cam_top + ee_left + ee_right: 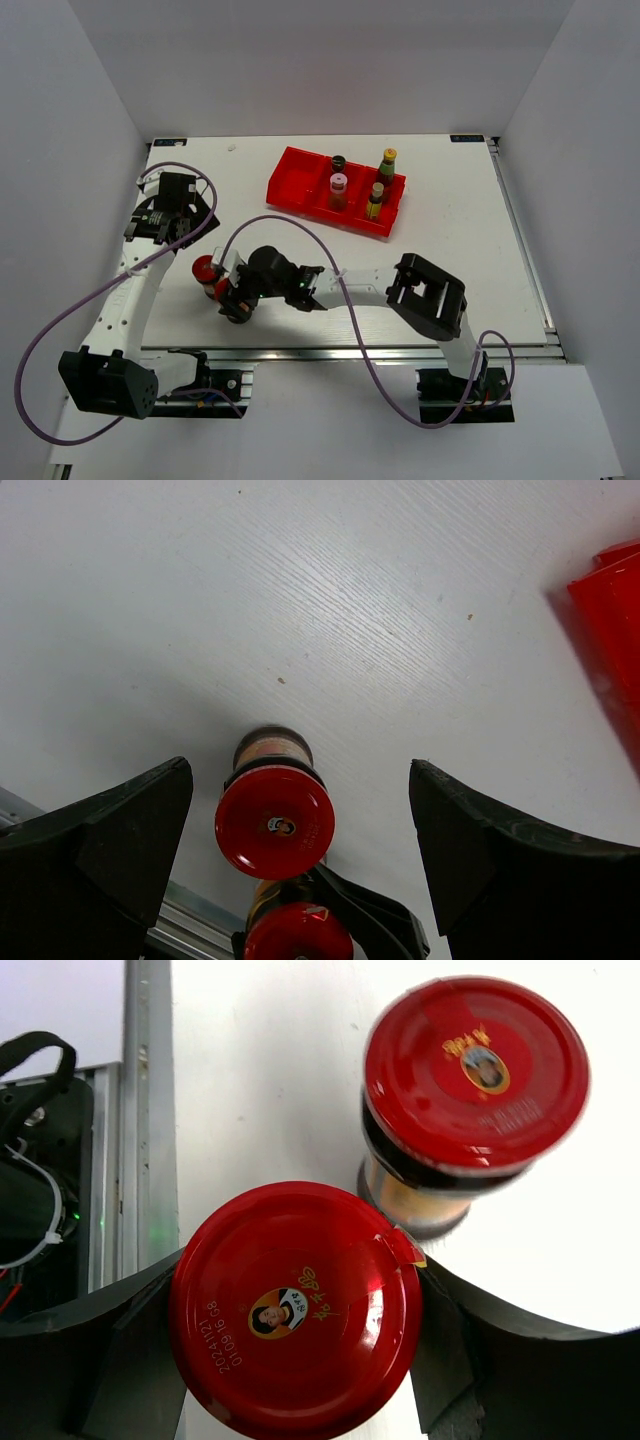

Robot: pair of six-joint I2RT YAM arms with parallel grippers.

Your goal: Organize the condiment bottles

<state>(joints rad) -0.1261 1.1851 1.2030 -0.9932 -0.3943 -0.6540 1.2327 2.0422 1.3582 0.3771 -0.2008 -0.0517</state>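
Note:
Two squat brown red-lidded jars stand at the near left of the table. My right gripper (234, 298) (298, 1332) is shut on the nearer jar (222, 291) (295, 1300), a finger against each side. The other jar (204, 267) (475, 1075) stands free right beside it. My left gripper (168, 232) (300, 770) hangs open and empty above, looking down on the free jar (275, 820) and the held jar (297, 935). The dark-capped (338, 162), pink-capped (338, 185), yellow-capped (388, 158) and pale-capped (376, 195) bottles stand upright in the red tray (295, 180).
The red tray's left compartment holds nothing; its corner shows in the left wrist view (610, 620). The metal rail of the table's near edge (150, 1110) runs close in front of the held jar. White walls enclose the table at left, back and right.

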